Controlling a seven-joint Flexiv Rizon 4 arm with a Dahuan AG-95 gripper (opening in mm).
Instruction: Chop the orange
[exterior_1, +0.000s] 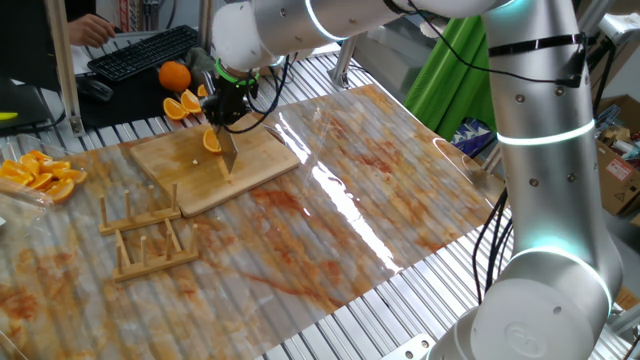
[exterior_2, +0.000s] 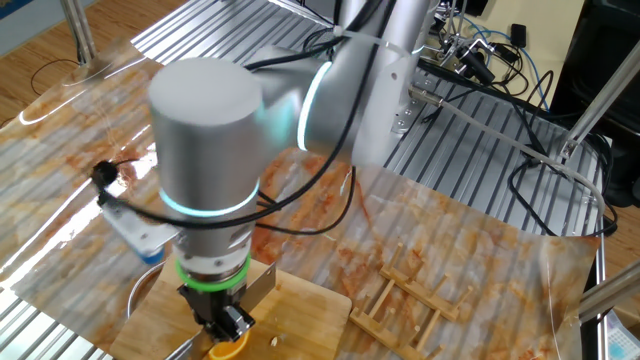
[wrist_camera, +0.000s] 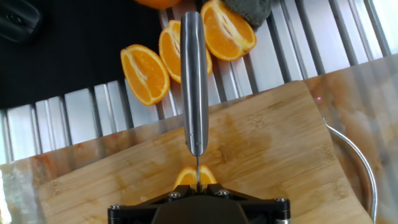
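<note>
1. the orange (exterior_1: 211, 141) sits on the bamboo board (exterior_1: 255, 160) toward the table's far left corner, a small wedge with the cut flesh showing. in the hand view the orange (wrist_camera: 194, 177) lies right under the knife (wrist_camera: 194, 81), partly hidden by the gripper body.
2. the gripper (exterior_1: 228, 113) is clenched on the knife's blade near the handle, blade pointing down at the board; the tip looks at or just beside the wedge, contact unclear.
3. handling, as a judgement: the wedge is light, soft and juicy, with a slippery wet face and a firmer rind, so it may slide or roll under the blade rather than split.
4. nothing pins it, so the cut likely needs a straight downward press through the middle of the flesh.
5. spare wedges (wrist_camera: 180, 50) lie off the board on the slatted far edge, well apart from the cut.
</note>
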